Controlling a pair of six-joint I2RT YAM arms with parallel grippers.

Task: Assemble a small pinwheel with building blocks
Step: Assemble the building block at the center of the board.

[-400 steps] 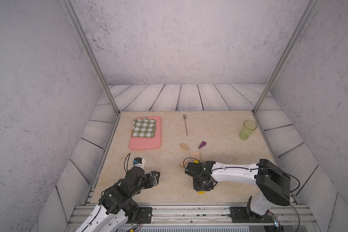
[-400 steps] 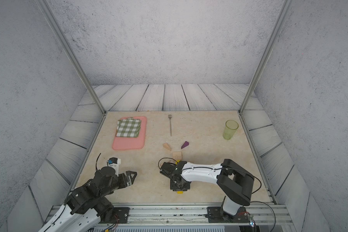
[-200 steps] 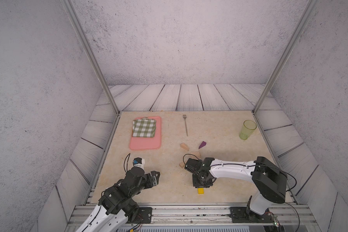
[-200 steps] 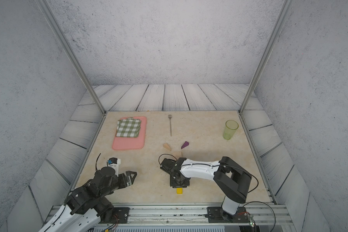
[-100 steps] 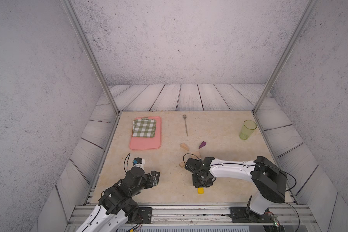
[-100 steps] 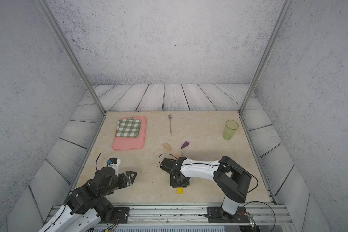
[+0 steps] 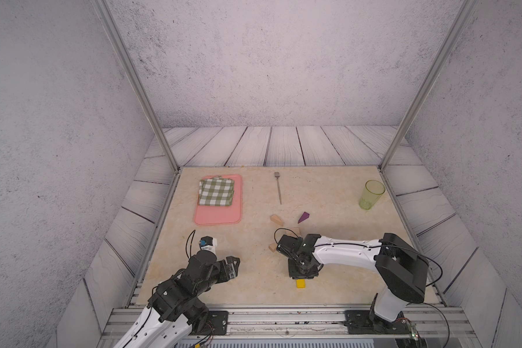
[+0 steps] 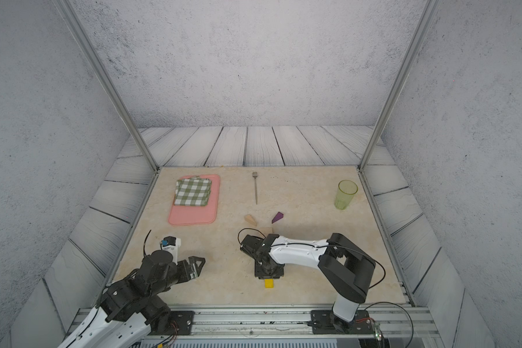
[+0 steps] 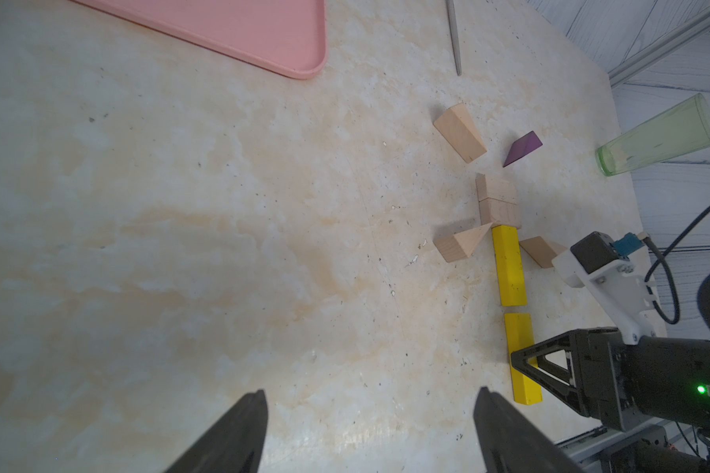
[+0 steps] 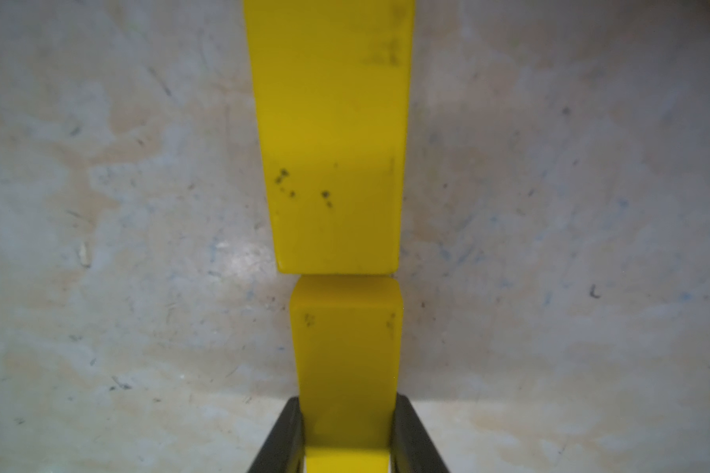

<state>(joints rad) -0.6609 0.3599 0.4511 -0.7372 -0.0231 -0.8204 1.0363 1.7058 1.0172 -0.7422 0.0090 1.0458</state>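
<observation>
The right gripper [image 10: 348, 403] is clamped on the near yellow bar [image 10: 347, 348] — its long axis runs straight ahead from the fingers, in line with the far yellow bar [image 10: 333, 143], end to end with at most a sliver between. Past that lie the pale-wood hub blocks [image 9: 499, 204], a wood wedge [image 9: 460, 245] flanking them, and the purple wedge [image 9: 523, 148] farther on. The left gripper [image 9: 372, 393], well off to the side, hangs spread wide — holding nothing.

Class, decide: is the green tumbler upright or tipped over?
Upright: the green tumbler stands on its base, rim up, in both top views.
</observation>
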